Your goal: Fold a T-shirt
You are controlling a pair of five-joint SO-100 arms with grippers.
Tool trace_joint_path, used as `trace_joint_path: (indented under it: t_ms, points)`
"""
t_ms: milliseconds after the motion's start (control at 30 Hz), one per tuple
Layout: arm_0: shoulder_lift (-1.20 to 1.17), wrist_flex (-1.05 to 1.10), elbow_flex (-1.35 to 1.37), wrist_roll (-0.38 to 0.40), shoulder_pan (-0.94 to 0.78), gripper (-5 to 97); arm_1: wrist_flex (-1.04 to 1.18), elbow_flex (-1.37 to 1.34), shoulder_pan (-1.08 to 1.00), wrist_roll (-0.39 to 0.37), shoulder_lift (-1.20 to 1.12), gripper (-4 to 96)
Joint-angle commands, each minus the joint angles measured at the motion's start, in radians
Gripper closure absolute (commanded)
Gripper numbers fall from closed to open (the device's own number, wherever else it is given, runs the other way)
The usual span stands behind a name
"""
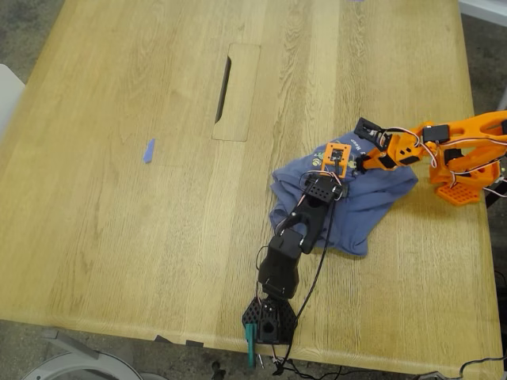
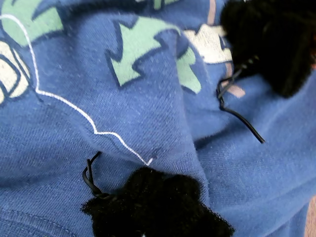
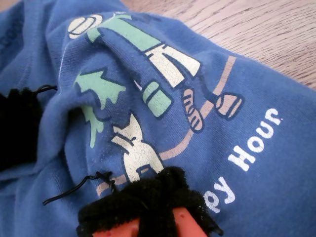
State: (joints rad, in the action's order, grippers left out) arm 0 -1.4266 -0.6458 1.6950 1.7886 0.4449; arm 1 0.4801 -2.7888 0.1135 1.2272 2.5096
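Note:
The T-shirt (image 1: 356, 198) lies crumpled on the wooden table (image 1: 119, 198), toward the exterior view's right. It is slate blue, with a green and cream print (image 3: 148, 94) and pale text (image 3: 247, 153). Two arms meet over its upper part: a black arm (image 1: 297, 229) from the near edge and an orange arm (image 1: 451, 150) from the exterior view's right. My first gripper (image 2: 212, 118) is open, its black fuzzy pads (image 2: 158, 207) pressed on the cloth with a raised fold between them. My second gripper (image 3: 84, 163) is open too, its pads (image 3: 143, 202) either side of puckered fabric.
A small blue tape scrap (image 1: 148, 150) lies on the table toward the exterior view's left. A rectangular cover plate with a slot (image 1: 238, 91) is set into the table behind the shirt. Cables hang off the near edge by the black arm's base (image 1: 269, 321).

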Motion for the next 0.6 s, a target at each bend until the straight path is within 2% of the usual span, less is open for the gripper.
trace_joint_path:
  t_ms: [0, 300, 567]
  points:
    - [-0.026, 0.086, 0.003, 0.005, -0.083, 92, 0.037, -0.035, 0.032, -0.023, 0.057, 91.3]
    - [-0.156, 0.071, 0.132, -0.002, -0.259, 92, 0.181, -0.112, 0.044, -0.046, 0.218, 91.3]
    - [-0.336, 0.066, 0.373, -0.003, -0.376, 92, 0.291, -0.127, 0.044, -0.055, 0.318, 91.3]
